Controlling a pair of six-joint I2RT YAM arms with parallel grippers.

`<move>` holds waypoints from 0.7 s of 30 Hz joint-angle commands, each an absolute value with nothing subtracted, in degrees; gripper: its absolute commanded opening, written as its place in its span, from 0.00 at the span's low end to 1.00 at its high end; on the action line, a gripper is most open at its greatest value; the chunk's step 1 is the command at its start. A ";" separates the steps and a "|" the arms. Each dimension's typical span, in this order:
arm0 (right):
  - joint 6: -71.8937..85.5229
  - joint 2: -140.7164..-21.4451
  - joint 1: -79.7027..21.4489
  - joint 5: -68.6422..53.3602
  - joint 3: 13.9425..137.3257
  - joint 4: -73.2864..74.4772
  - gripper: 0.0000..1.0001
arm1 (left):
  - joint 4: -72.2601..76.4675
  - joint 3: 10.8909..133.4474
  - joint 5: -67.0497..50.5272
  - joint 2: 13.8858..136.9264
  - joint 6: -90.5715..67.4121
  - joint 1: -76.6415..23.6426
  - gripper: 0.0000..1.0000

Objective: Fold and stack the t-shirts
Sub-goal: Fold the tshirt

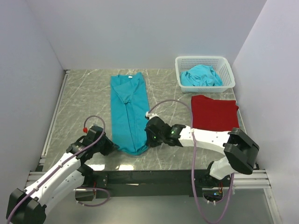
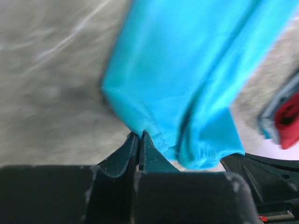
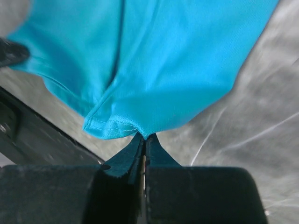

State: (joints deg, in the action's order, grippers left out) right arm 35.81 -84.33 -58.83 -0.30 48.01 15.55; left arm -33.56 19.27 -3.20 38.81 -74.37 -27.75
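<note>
**Near hem pinched from both sides**

On your table [image 1: 84, 102], the teal t-shirt [image 1: 128, 112] lies as a long strip running 12 to 6 at centre. The red t-shirt [image 1: 214, 113] lies folded at 3 o'clock. At 1 o'clock the basket [image 1: 204, 59] holds a crumpled teal t-shirt [image 1: 201, 77]. Your right gripper [image 3: 145, 136] is clamped on the strip's hem at 5 o'clock. The left gripper [image 2: 140, 135], at 7, looks pinched on its corner, though that view is blurred.
</note>
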 commanded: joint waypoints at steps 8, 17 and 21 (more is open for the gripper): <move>27.78 -87.53 -51.24 2.46 62.99 17.23 0.00 | -22.24 29.87 9.48 48.77 -69.09 -27.86 0.00; 24.26 -94.13 -47.29 2.37 73.21 18.81 0.00 | -18.82 39.02 15.73 57.56 -60.91 -26.37 0.00; 23.29 -96.41 -45.71 1.41 75.76 18.90 0.00 | -15.47 41.21 13.80 61.42 -58.45 -24.26 0.01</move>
